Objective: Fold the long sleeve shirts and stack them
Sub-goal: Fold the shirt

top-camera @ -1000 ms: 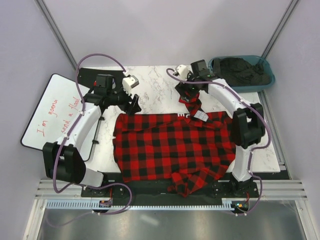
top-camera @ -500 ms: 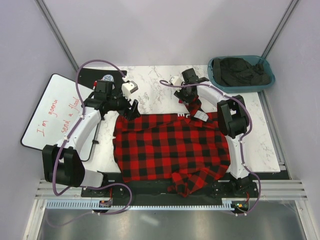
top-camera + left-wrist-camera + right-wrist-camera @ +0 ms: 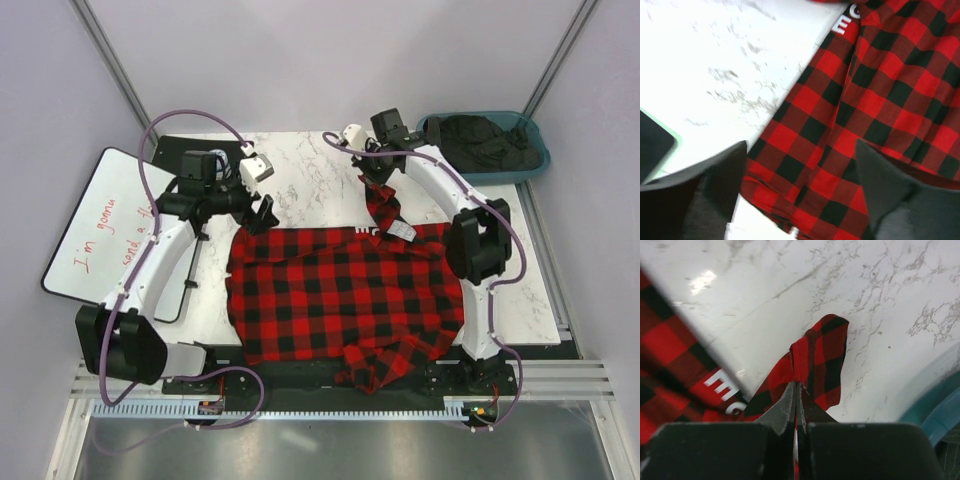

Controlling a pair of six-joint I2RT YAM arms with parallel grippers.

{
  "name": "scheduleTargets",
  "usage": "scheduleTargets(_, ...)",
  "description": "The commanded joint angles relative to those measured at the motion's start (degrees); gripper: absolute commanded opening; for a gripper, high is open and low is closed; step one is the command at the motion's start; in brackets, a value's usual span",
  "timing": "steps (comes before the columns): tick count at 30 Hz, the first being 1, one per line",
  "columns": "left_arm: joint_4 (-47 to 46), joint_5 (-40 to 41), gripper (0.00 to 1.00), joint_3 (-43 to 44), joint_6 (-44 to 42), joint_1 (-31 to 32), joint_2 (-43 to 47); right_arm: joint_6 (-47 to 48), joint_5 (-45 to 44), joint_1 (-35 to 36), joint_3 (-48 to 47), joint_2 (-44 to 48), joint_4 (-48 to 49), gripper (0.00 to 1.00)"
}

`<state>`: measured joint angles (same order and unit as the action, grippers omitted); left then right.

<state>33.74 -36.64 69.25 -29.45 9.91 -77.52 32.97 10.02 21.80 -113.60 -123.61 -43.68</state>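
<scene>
A red-and-black checked long sleeve shirt lies spread over the marble table, a white label at its far edge. My right gripper is shut on a narrow piece of the shirt at its far edge, drawn up into a strip behind the label. In the right wrist view the jaws are pressed together on a fold of this checked fabric. My left gripper hovers open over the shirt's far left corner. Its fingers straddle the checked cloth without touching it.
A teal bin of dark clothes stands at the back right; its rim shows in the right wrist view. A whiteboard with red writing lies off the table's left side. A black flat object sits at the back left.
The right gripper dipped to the shirt's far edge, shut on the fabric and pulled it back and up. The left gripper has shifted slightly by the shirt's far left corner.
</scene>
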Motion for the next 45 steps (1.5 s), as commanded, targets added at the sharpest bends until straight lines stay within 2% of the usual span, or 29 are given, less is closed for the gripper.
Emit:
scheduleTargets(1,-0.78,-7.37,1.00,1.41,-14.12,-0.07,7.63,-1.33,12.88,0.26,-2.50,9.70,-10.79,0.00)
scheduleTargets(3,-1.21,-10.01,1.00,-0.33,-20.95,0.11,9.83,-1.50,17.47,0.26,-1.80,12.32,-15.27,0.00)
scheduleTargets(6,-4.11,-12.57,1.00,-3.32,-26.34,2.21,13.52,-2.56,25.03,0.26,1.53,16.63,-18.09,0.00)
scheduleTargets(9,-9.37,-8.90,1.00,-7.53,-29.17,9.93,16.34,-2.56,32.67,0.26,3.91,19.36,-21.34,0.00)
scheduleTargets(10,-12.09,-6.27,1.00,-8.95,-29.26,14.04,17.13,-2.39,34.00,0.35,4.87,19.90,-22.14,0.00)
scheduleTargets(14,-20.44,-0.81,0.99,-12.82,-32.15,22.59,17.23,-2.90,36.12,1.22,7.33,23.15,-24.35,0.00)
scheduleTargets(17,-20.99,0.96,0.97,-10.55,-25.43,26.20,15.30,-9.48,37.43,1.23,10.93,26.13,-20.84,0.00)
scheduleTargets(18,-21.51,2.00,0.96,-8.37,-16.34,26.82,13.55,-12.03,37.09,1.23,12.60,29.01,-15.61,0.00)
scheduleTargets(19,-21.78,5.67,0.96,-7.39,-11.03,27.96,12.49,-15.01,36.22,1.23,17.05,30.87,-11.64,0.00)
scheduleTargets(20,-22.13,7.79,0.95,-5.55,-5.06,28.23,11.61,-21.57,35.25,1.31,19.36,32.80,-3.68,0.00)
scheduleTargets(21,-21.18,9.47,0.94,-4.75,4.74,28.23,10.21,-24.50,34.02,1.23,21.47,36.13,0.05,0.00)
scheduleTargets(23,-20.99,12.55,0.94,-4.39,15.41,28.41,10.10,-31.87,30.51,1.23,25.87,38.79,8.56,0.00)
scheduleTargets(28,-25.11,15.81,0.97,-6.68,25.22,30.78,11.78,-42.19,25.49,1.31,31.15,45.12,19.24,0.00)
scheduleTargets(31,-25.99,16.34,0.99,-5.71,24.45,32.10,10.90,-44.22,32.93,1.31,31.86,45.04,21.36,0.00)
scheduleTargets(33,-25.66,11.80,0.95,-5.53,13.16,32.10,11.33,-41.17,37.51,1.31,32.04,44.43,20.05,0.00)
scheduleTargets(34,-24.08,4.37,0.93,-5.36,6.67,32.10,12.12,-38.88,38.75,1.31,30.56,44.07,18.04,0.00)
scheduleTargets(35,-20.24,0.82,0.89,-6.14,-7.15,32.01,14.65,-37.29,41.19,1.23,29.50,42.85,13.84,0.00)
scheduleTargets(36,-18.37,-2.87,0.87,-6.76,-14.07,32.10,15.89,-33.54,42.09,1.31,27.14,42.06,11.36,0.00)
scheduleTargets(37,-16.70,-3.60,0.86,-7.37,-20.06,32.10,17.12,-31.15,42.62,1.31,25.73,41.27,8.12,0.00)
scheduleTargets(38,-12.16,-3.96,0.86,-7.55,-30.12,32.10,18.87,-29.30,43.23,1.49,24.84,39.78,3.47,0.00)
scheduleTargets(40,-5.82,-5.10,0.86,-6.16,-38.62,32.10,19.33,-25.17,45.08,1.49,23.25,38.71,-1.64,0.00)
scheduleTargets(41,0.04,-5.97,0.86,-4.67,-47.10,32.10,19.51,-24.19,45.52,1.92,23.34,38.01,-2.80,0.00)
scheduleTargets(43,4.39,-6.60,0.87,-4.21,-55.32,33.24,19.94,-21.13,45.79,2.36,23.25,37.31,-6.22,0.00)
scheduleTargets(45,6.69,-3.62,0.87,-4.74,-64.91,36.66,19.86,-19.36,46.05,3.42,23.34,36.25,-7.99,0.00)
